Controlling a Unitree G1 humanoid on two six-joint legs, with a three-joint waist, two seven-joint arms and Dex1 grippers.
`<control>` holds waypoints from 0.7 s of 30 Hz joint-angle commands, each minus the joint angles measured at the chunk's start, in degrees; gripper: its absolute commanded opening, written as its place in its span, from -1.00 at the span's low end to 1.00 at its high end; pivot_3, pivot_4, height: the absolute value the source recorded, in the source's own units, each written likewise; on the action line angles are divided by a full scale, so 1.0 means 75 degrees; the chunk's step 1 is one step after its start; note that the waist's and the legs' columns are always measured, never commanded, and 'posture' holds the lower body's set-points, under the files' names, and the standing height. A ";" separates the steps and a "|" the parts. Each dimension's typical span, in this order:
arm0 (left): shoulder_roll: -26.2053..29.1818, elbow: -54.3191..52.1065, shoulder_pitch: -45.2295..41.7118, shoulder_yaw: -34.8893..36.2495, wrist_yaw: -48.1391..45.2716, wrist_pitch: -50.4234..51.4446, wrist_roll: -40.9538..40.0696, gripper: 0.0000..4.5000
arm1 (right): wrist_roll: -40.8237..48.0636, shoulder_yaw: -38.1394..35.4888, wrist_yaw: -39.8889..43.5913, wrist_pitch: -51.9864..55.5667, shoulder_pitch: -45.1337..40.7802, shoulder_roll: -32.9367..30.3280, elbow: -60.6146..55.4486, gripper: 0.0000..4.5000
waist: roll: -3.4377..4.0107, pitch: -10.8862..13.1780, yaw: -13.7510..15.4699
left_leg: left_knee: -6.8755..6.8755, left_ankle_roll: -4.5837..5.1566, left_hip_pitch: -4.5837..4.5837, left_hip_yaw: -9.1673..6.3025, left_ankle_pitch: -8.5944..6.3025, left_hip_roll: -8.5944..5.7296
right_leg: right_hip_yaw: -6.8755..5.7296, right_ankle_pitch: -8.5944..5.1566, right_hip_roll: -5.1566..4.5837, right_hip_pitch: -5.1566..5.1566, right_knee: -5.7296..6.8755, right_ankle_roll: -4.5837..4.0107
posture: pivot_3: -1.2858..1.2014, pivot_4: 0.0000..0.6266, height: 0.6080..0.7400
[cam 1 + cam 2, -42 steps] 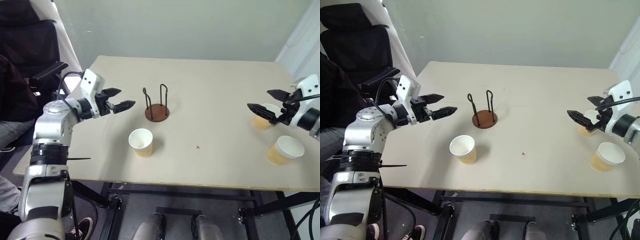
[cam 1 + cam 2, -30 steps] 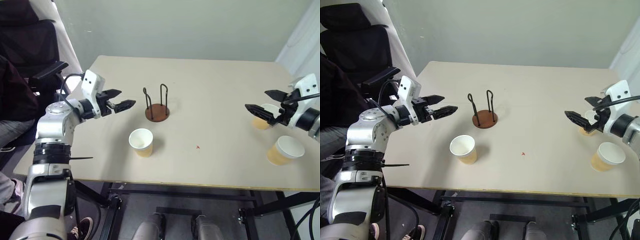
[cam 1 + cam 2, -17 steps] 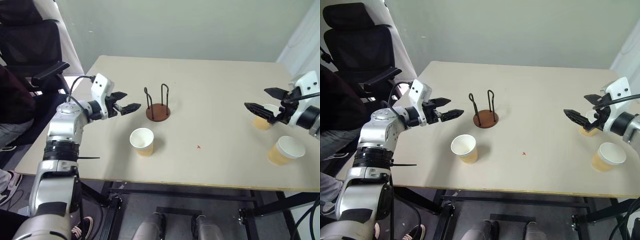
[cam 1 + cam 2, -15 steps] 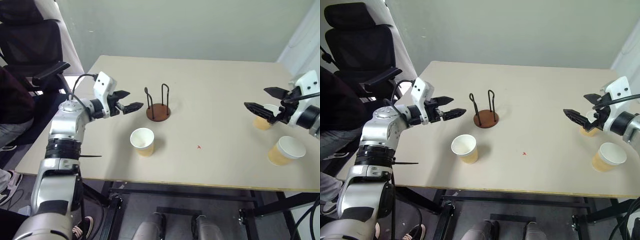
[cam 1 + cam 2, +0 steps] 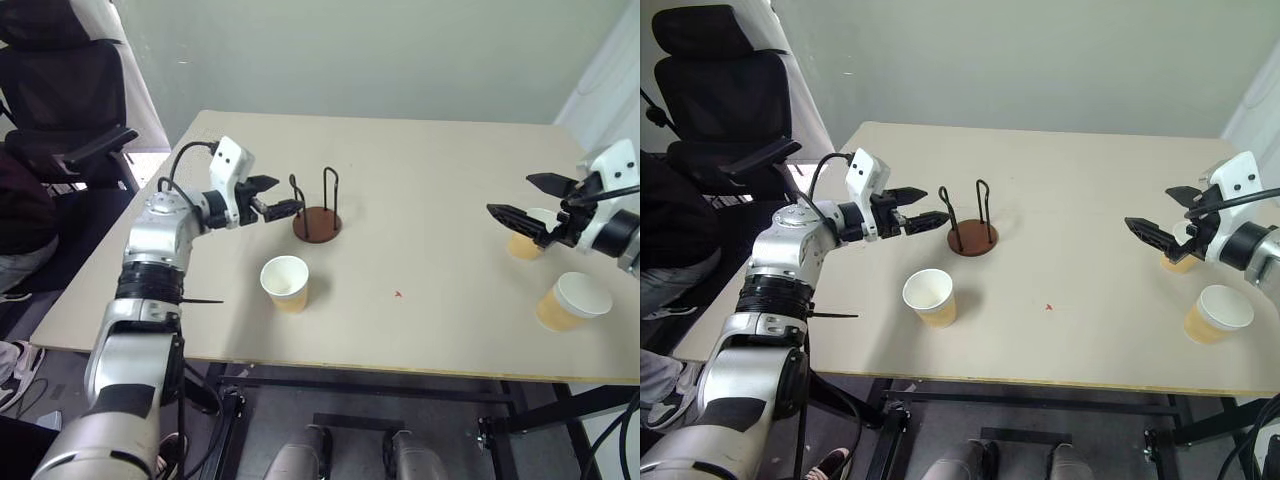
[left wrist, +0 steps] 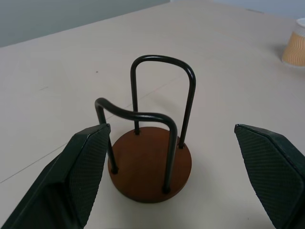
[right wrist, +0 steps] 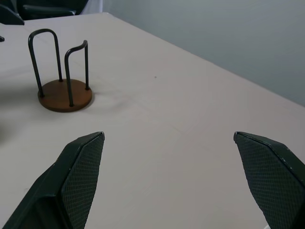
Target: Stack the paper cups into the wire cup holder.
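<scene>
The wire cup holder (image 5: 316,223) stands empty at mid-table, a reddish-brown disc with two black loops; it also faces me in the left wrist view (image 6: 150,164) and sits farther off in the right wrist view (image 7: 65,95). My left gripper (image 5: 285,197) hovers open and empty just left of the holder, its fingers pointing at it. One paper cup (image 5: 284,284) stands upright in front of the holder. Two more paper cups stand at the right: one (image 5: 570,301) near the front edge, another (image 5: 522,243) partly hidden behind my right gripper (image 5: 510,194), which is open and empty.
The beige table (image 5: 420,170) carries a small red mark (image 5: 397,294) near its middle. A black office chair (image 5: 60,90) and a seated person in dark clothes (image 5: 670,230) are beside the table's left edge.
My left gripper has moved to the right, from well left of the wire cup holder to just beside it, still open. The right gripper has stayed where it was.
</scene>
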 commanded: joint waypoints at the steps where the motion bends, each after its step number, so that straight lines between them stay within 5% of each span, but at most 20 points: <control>1: -0.0095 0.0326 -0.0291 0.0070 -0.0017 -0.0166 0.0061 1.00 | 0.0078 -0.0132 -0.0018 -0.0016 -0.0213 -0.0157 -0.0233 0.98 | 0.0000 0.0000 0.0002 | 0.0000 0.0001 -0.0001 0.0000 0.0001 0.0000 | 0.0000 0.0004 0.0000 0.0001 0.0000 -0.0001 | 0.03 -0.52 1.00; 21: -0.0839 0.2630 -0.1271 0.0042 0.0193 -0.1011 0.0678 1.00 | 0.0051 -0.0109 -0.0007 0.0063 -0.0395 -0.0254 -0.0209 0.98 | -0.0001 0.0000 0.0033 | 0.0001 0.0016 -0.0015 0.0001 0.0011 -0.0013 | 0.0005 0.0018 -0.0009 -0.0004 -0.0005 0.0023 | 0.03 -0.52 1.00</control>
